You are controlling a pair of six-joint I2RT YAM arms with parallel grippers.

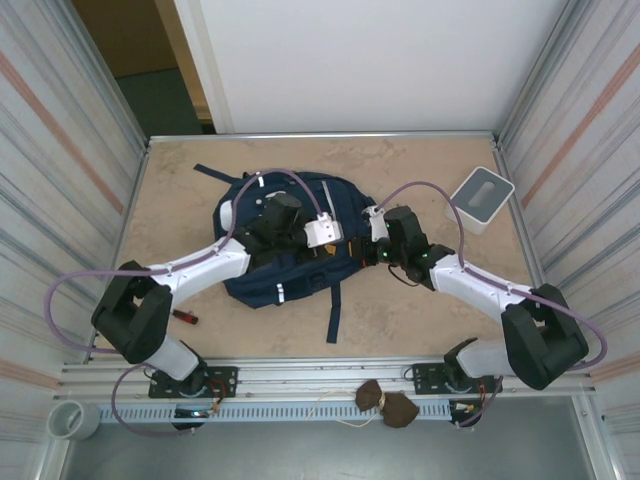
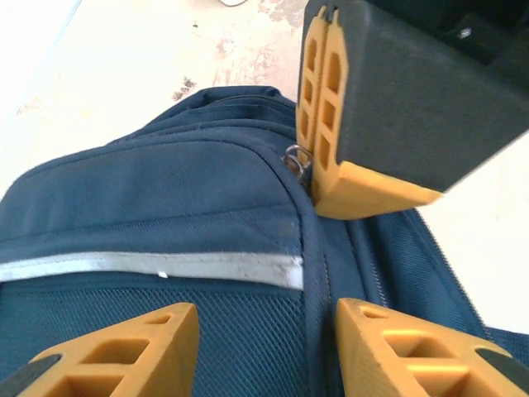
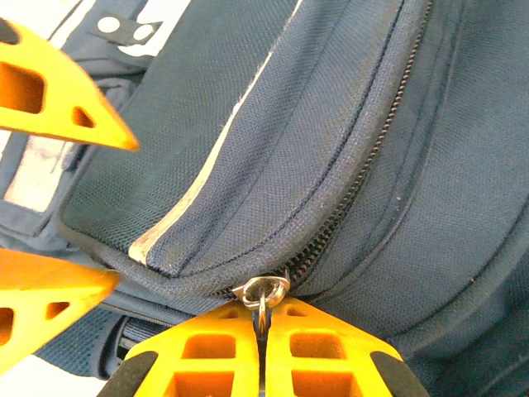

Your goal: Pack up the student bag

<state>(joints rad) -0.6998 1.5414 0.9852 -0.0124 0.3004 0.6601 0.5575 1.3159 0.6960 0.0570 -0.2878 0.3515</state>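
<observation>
Right claw [image 3: 263, 316] pinches the zipper pull [image 3: 261, 289] of the student bag [image 3: 355, 165]. Left claw [image 2: 264, 318] is spread beside it, over a beige desk [image 1: 410, 315] flanked by corrugated walls [image 1: 60, 150].

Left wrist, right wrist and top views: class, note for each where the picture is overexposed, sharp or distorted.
Left wrist view: the table at upper left is washed out nearly white, while the student bag weave is sharp. Right wrist view: the zipper pull is crisp; the white buckle patch glares. Top view: even light, soft shadows, side walls leaning outward.

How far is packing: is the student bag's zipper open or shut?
Shut where visible: zipper teeth mesh above the pull clamped by the right gripper.
</observation>
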